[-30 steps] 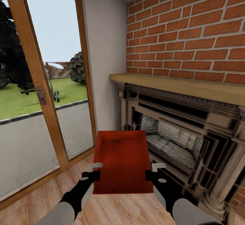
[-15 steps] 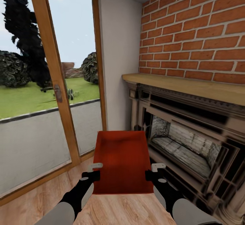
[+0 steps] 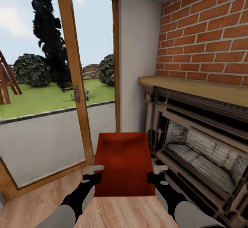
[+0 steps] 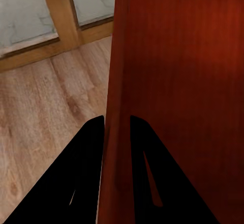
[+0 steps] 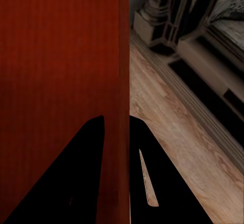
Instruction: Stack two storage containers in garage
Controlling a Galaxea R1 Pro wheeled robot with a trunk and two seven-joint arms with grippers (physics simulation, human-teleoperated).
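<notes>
Early in the task, by the look of it. One bin [image 3: 124, 162] carried off the plank floor [image 3: 41, 204], low centre of the frame, gripped on both long walls. Left claw [image 3: 92, 177] clamped on the left wall near the near corner; in the left wrist view, dark fingers [image 4: 84, 173] straddling that wall, one inside, one outside. Right claw [image 3: 155, 177] clamped likewise on the right wall, fingers [image 5: 84, 168] either side of it in the right wrist view. Bin [image 4: 178, 82] held level or nearly so, open side up, ribbed bottom in sight, nothing inside.

Long axis running straight away from the robot, up the frame; short near wall just behind the claws, far wall towards the corner between door and fireplace. Slight taper upward in the frame, likely perspective only.

Beyond the bin, at left and upper left, wood-framed glass door [image 3: 74, 83] with lawn and trees outside. At right, dark fireplace [image 3: 199, 141] under a wooden mantel [image 3: 196, 88], brick wall [image 3: 206, 31] above, upper right.

Still in the living room, then: wood planks below, no concrete underfoot. Left to do, as judged: carry to the garage, set-down on its floor, fetching of a second bin, and the stacking. Whereabouts of that second bin not told by these views.
</notes>
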